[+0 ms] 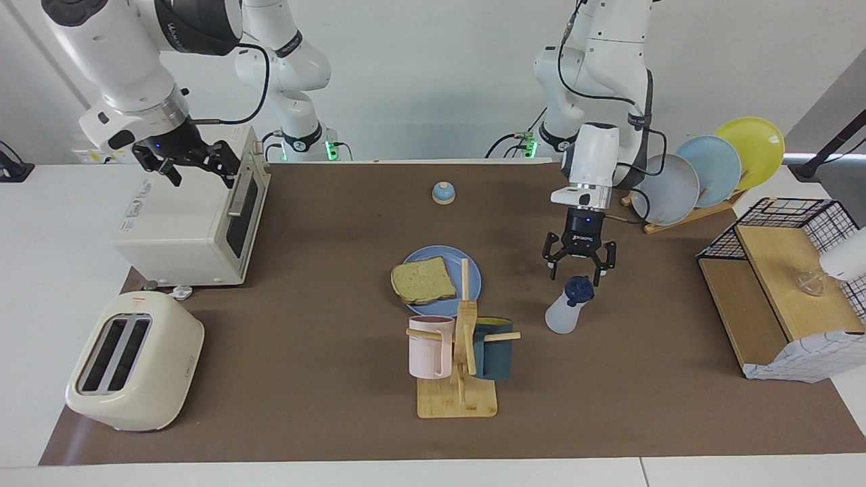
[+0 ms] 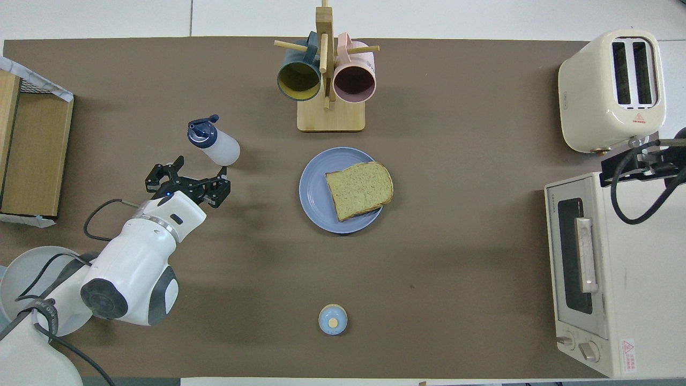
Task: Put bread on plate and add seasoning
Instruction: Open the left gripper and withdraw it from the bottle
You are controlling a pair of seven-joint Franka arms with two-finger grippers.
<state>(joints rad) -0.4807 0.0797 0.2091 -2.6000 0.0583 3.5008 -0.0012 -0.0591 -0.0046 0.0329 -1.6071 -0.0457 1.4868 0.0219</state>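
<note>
The fingers (image 1: pixel 164 164) of the right gripper (image 1: pixel 189 164) are spread wide and hold nothing. This gripper hangs over the white toaster oven (image 1: pixel 186 220), at the right arm's end of the tabletop (image 1: pixel 325 379), well apart from the plate (image 1: pixel 473 281).

The blue plate lies flat in the middle of the tabletop. The bread (image 1: pixel 423 280) lies on the plate, and one edge sticks out a little over the rim. A wooden mug rack (image 1: pixel 460 352) with a pink mug and a dark mug stands just beside the plate, farther from the robots. A small blue bell (image 1: pixel 443 193) sits nearer to the robots than the plate.

The seasoning (image 1: pixel 567 308) bottle stands on the tabletop, beside the plate, toward the left arm's end. Its dark cap is on top.

The left gripper (image 1: pixel 578 265) hangs low, just short of the bottle. Its fingers (image 1: pixel 553 266) are wide apart too, and they hold nothing.
</note>
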